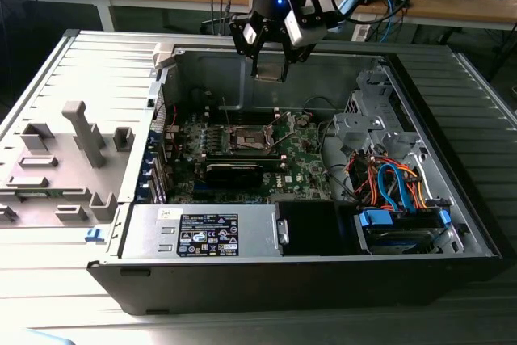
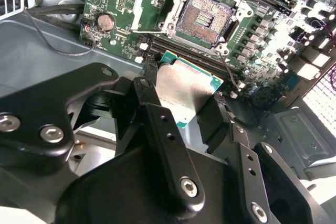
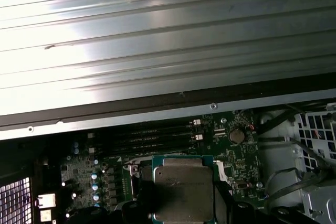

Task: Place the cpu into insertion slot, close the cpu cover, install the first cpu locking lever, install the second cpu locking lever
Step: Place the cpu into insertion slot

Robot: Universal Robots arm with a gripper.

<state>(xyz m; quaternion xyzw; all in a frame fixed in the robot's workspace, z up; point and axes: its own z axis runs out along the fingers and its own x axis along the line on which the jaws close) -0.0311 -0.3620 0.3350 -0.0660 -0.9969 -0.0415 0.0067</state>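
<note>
**A:** One gripper only here. What does the exterior view tell?

**B:** The gripper (image 1: 269, 61) hangs over the open computer case (image 1: 452, 159), above the back part of the green board (image 1: 303, 159). It is clenched on the cpu (image 1: 270, 73), a small plate between its tips. The insertion slot (image 1: 252, 139) lies lower, well apart, on the side nearer the camera. A white label (image 1: 208, 234) sits on the power supply (image 1: 258, 232); its print I cannot read.

**A:** And the second wrist view?

**B:** There the cpu (image 2: 186, 85) is pinched at two opposite edges by the black fingers (image 2: 152, 103). The insertion slot (image 2: 203, 20) is beyond the free edge of the cpu, with its pin field bare. The cpu cover (image 2: 137, 9) stands swung open just beside it. The cpu is slightly oblong, a bit longer than it is wide between the fingers. Its edges look about parallel to the socket frame, I judge.

**A:** The first wrist view?

**B:** The cpu (image 3: 184, 187) is gripped over the board and does not touch it. The marking on its top is too faint to read.
</note>
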